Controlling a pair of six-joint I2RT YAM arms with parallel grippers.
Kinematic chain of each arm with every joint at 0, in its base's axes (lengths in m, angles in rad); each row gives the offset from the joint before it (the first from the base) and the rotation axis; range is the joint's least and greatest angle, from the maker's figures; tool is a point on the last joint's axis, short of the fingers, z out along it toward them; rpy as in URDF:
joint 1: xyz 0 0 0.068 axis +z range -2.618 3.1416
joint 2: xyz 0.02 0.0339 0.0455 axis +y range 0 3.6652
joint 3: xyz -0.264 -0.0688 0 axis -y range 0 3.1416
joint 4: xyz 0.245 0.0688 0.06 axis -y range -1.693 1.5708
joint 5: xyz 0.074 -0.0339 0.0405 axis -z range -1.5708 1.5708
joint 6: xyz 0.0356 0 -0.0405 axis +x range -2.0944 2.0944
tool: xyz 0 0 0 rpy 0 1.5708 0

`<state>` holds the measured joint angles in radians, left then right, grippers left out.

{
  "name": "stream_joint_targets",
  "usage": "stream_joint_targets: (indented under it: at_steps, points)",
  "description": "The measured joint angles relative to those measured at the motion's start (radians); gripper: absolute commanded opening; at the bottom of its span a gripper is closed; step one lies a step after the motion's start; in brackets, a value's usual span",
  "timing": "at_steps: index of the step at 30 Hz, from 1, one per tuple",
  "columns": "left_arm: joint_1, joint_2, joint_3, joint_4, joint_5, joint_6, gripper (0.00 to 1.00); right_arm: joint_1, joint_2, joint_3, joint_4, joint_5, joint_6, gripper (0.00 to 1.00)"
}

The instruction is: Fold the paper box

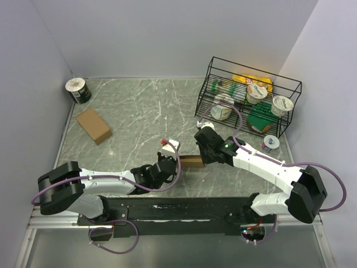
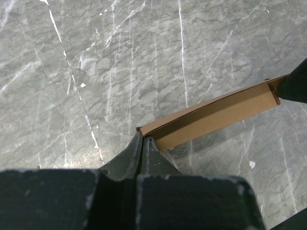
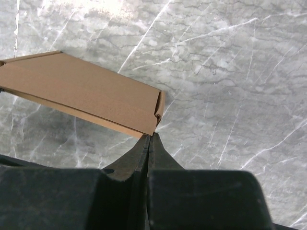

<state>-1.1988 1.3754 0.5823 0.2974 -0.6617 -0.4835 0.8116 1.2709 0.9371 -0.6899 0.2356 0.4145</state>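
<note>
The paper box (image 1: 193,162) is a small, partly folded brown cardboard box held up between my two grippers over the near middle of the table. My left gripper (image 1: 181,160) is shut, and its tips (image 2: 144,139) touch the box's (image 2: 216,117) left end corner. My right gripper (image 1: 204,159) is also shut, with its tips (image 3: 151,136) against the near right corner of the box (image 3: 81,91). I cannot tell whether both pairs of jaws pinch the cardboard. The right gripper's dark body (image 2: 295,81) shows at the box's far end in the left wrist view.
A second, fully formed brown cardboard box (image 1: 93,125) lies at the left of the table. A black tin (image 1: 78,90) stands in the far left corner. A black wire rack (image 1: 207,84) with yogurt cups and packets stands at the far right, and a small cup (image 1: 270,143) sits in front of it.
</note>
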Motion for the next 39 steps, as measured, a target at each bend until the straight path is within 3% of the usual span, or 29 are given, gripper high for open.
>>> stream_joint_targets:
  at_steps: [39]
  points:
    - [-0.020,-0.004,-0.006,-0.012,-0.037,0.000,0.01,-0.011,0.022,0.013,0.051,0.022,0.042,0.00]
